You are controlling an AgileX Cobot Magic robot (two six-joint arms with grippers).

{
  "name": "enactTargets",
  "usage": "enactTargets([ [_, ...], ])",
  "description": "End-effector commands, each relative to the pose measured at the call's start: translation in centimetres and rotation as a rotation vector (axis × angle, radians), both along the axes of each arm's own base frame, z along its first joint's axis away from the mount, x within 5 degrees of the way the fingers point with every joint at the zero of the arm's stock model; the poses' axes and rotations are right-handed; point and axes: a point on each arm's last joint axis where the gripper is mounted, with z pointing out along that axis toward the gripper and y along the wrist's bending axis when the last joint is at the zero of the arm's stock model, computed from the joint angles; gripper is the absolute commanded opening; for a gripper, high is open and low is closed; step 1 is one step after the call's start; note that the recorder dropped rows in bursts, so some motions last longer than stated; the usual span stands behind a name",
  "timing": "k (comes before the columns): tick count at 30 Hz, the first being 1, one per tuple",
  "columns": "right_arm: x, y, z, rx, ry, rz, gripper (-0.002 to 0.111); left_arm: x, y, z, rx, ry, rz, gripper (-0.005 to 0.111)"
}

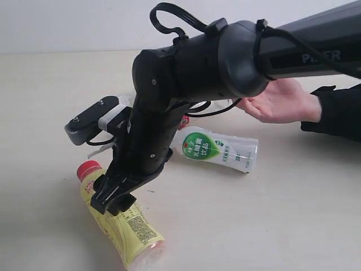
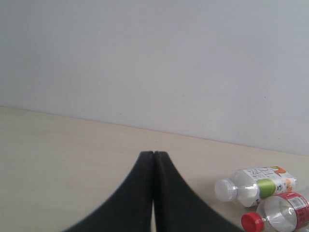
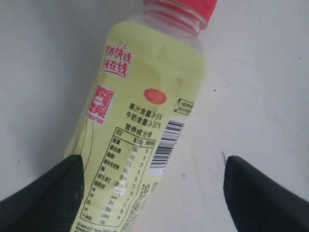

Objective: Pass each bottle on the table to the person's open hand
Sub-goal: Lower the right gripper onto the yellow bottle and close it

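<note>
A yellow-label, red-capped bottle (image 1: 125, 226) (image 3: 145, 111) lies on its side on the table (image 1: 282, 214). My right gripper (image 1: 114, 199) (image 3: 153, 166) hangs just above it, open, with the bottle's body partly between the spread fingers and close to one finger (image 3: 53, 193). A green-and-white bottle (image 1: 217, 148) lies further back. The person's open hand (image 1: 282, 100) waits palm up, empty, at the right. My left gripper (image 2: 153, 153) is shut on nothing; its view shows a white-label fruit-print bottle (image 2: 258, 182) and a clear red-label bottle (image 2: 282, 212) lying side by side.
The right arm's thick black links (image 1: 186, 79) stretch across the middle of the exterior view and hide the table behind them. A black sleeve (image 1: 338, 113) rests at the right edge. A pale wall (image 2: 154, 58) rises behind the table's far edge.
</note>
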Motion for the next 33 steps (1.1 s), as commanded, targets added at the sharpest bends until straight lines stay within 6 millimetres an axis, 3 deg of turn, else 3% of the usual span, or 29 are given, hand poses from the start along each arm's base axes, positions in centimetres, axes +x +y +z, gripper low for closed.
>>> enactTargets([
  [1,0.3,-0.1,-0.8,-0.026,-0.018,0.018,0.075,0.0,0.0,0.0,0.000,-0.006,0.003,0.001],
  [19,-1.1,0.8,-0.8,-0.014,0.006,0.058,0.083,0.0,0.0,0.0,0.000,-0.006,0.003,0.001],
  [33,-1.2,0.6,-2.5,-0.070,0.031,0.122,0.083,0.0,0.0,0.0,0.000,-0.006,0.003,0.001],
])
